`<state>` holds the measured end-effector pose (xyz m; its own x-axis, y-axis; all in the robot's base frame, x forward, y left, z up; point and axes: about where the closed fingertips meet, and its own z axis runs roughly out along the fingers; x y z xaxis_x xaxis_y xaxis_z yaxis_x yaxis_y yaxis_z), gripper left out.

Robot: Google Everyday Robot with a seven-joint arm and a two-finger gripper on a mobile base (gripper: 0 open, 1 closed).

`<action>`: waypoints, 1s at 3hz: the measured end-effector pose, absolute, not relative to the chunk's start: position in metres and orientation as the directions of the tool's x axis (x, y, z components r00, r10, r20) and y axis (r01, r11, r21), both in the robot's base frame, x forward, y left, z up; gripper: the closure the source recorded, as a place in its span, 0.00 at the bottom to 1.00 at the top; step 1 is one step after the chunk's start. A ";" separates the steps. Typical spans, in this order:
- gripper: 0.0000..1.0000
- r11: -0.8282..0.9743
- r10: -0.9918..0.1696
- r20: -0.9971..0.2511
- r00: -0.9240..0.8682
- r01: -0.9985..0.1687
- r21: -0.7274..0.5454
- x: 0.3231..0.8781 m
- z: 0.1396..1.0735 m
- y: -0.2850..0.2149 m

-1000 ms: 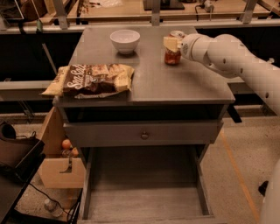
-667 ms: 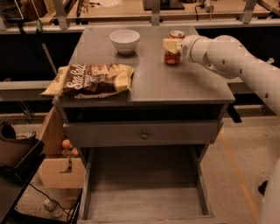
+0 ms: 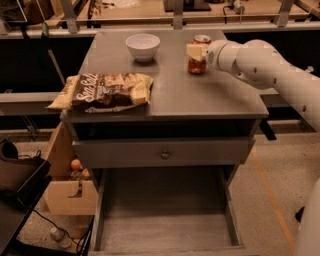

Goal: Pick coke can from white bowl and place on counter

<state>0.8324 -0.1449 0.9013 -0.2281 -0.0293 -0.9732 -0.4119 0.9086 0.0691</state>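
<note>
The coke can, red with a silver top, stands upright at the back right of the grey counter. My gripper reaches in from the right and is opening around the can's upper part, with one pale finger pad across its front. The can's base is at the counter surface. The white bowl stands empty at the back middle of the counter, a short way left of the can.
A brown and yellow chip bag lies on the counter's left front, overhanging the edge. A drawer with a round knob is below the top. A pale wooden bench runs behind. A wooden box sits on the floor at left.
</note>
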 end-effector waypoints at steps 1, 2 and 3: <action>0.17 0.907 -0.030 -0.973 -0.229 -0.415 0.070 0.833 0.900 -0.143; 0.00 0.906 -0.030 -0.973 -0.230 -0.417 0.071 0.833 0.899 -0.140; 0.00 0.906 -0.030 -0.973 -0.230 -0.418 0.071 0.833 0.899 -0.140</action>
